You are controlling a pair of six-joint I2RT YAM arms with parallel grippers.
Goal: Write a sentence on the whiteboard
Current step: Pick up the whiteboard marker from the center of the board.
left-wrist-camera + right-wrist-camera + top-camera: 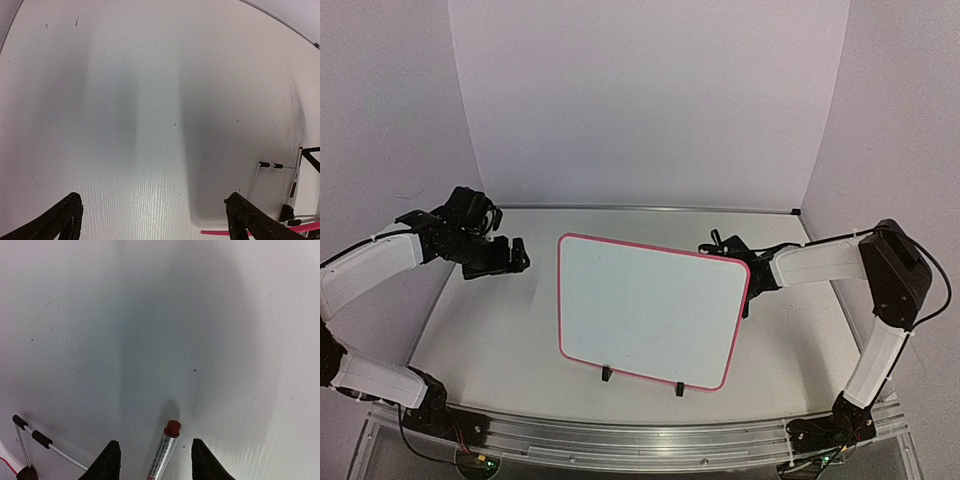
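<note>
The whiteboard (650, 310), white with a pink-red border and two small black clips (607, 374) on its near edge, stands tilted mid-table. Its face shows no writing, so the sentence is not in view. My left gripper (515, 255) is open and empty, above the table left of the board's top left corner. In the left wrist view (152, 220) a strip of the board's pink edge (215, 232) shows by the right finger. My right gripper (725, 243) is behind the board's top right corner. It is open (155, 442), with a silver marker with a red-brown end (164, 452) lying between its fingers, untouched.
The board's wire stand with black tips (35, 437) rests on the table behind it and also shows in the left wrist view (270, 165). White walls close the back and both sides. A metal rail (640, 440) runs along the near edge.
</note>
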